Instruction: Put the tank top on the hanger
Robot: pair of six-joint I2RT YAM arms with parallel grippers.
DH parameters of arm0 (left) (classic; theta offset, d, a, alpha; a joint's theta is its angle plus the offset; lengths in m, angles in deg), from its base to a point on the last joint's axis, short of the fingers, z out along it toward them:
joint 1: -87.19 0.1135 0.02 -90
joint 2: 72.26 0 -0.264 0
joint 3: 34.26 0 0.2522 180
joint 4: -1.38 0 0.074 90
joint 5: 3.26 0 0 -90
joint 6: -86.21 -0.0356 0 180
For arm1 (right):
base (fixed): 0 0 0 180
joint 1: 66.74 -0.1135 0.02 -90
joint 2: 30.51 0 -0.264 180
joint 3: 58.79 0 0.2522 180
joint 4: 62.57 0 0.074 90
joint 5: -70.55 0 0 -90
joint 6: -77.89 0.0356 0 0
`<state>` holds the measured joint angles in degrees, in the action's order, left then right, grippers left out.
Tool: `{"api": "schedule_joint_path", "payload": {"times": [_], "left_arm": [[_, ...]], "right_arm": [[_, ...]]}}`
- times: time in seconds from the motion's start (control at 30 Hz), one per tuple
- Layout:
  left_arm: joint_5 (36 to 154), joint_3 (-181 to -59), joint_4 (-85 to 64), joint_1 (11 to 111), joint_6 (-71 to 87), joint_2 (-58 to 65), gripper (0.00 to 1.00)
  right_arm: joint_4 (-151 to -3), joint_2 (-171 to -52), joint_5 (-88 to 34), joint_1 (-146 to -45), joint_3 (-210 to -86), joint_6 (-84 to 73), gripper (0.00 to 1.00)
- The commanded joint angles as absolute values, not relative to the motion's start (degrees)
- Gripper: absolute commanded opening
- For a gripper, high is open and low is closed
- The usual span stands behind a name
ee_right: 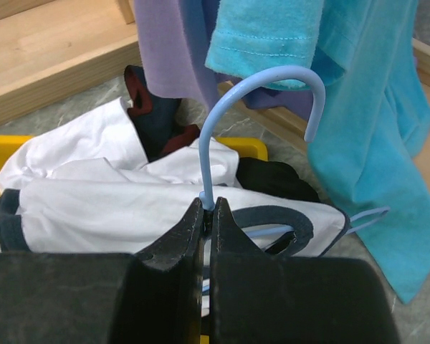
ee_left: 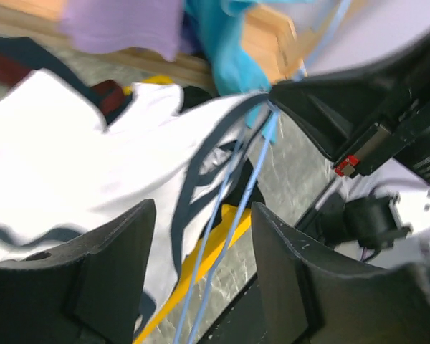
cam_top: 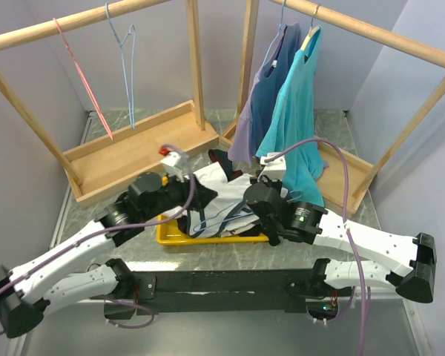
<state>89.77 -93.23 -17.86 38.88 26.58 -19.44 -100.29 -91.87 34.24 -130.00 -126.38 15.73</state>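
Note:
The white tank top (cam_top: pixel 221 199) with navy trim lies bunched over the yellow tray, between my two grippers. It also shows in the left wrist view (ee_left: pixel 72 158) and the right wrist view (ee_right: pixel 115 208). My right gripper (ee_right: pixel 208 208) is shut on the neck of the light-blue wire hanger (ee_right: pixel 269 71), with the hook standing up above the jaws. The hanger's wires (ee_left: pixel 250 182) run into the tank top's navy-trimmed opening. My left gripper (ee_left: pixel 204 208) is open, its fingers either side of those wires and beside the white cloth. In the top view the left gripper (cam_top: pixel 191 194) faces the right gripper (cam_top: pixel 256 196).
A yellow tray (cam_top: pixel 170 236) holds the clothes, with a dark garment with red trim (ee_right: pixel 154 118) behind. The left wooden rack (cam_top: pixel 133 152) carries a pink-red hanger (cam_top: pixel 85 81) and a second blue hanger (cam_top: pixel 126 67). The right rack holds a turquoise T-shirt (cam_top: pixel 297 111) and a purple garment (cam_top: pixel 256 111).

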Motion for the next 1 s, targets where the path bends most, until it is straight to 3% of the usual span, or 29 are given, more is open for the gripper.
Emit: {"api": "schedule_joint_path", "payload": {"times": [0.0, 0.23, 0.6, 0.8, 0.9, 0.97], "left_arm": [[85.0, -89.2, -26.0, 40.7, 35.7, -25.8, 0.6], [88.8, -80.1, -26.7, 40.7, 39.8, -26.8, 0.57], [95.9, -76.5, -17.9, 40.8, 41.4, -21.0, 0.6], [97.3, -74.6, -14.6, 40.7, 41.8, -17.9, 0.54], [97.8, -74.5, -13.7, 40.9, 41.7, -17.9, 0.41], [97.7, -75.4, -14.8, 41.7, 41.2, -19.3, 0.24]], "right_arm": [[-102.6, -92.5, 41.4, -130.7, -129.6, 18.9, 0.0], [-102.5, -92.0, 41.7, -130.9, -129.3, 19.1, 0.0], [-102.8, -91.1, 42.1, -130.9, -129.2, 19.1, 0.0], [-103.6, -91.4, 43.1, -130.8, -129.8, 19.6, 0.0], [-104.4, -91.9, 43.7, -130.8, -130.1, 20.1, 0.0], [-105.0, -92.6, 44.9, -130.8, -130.3, 20.7, 0.0]]}}
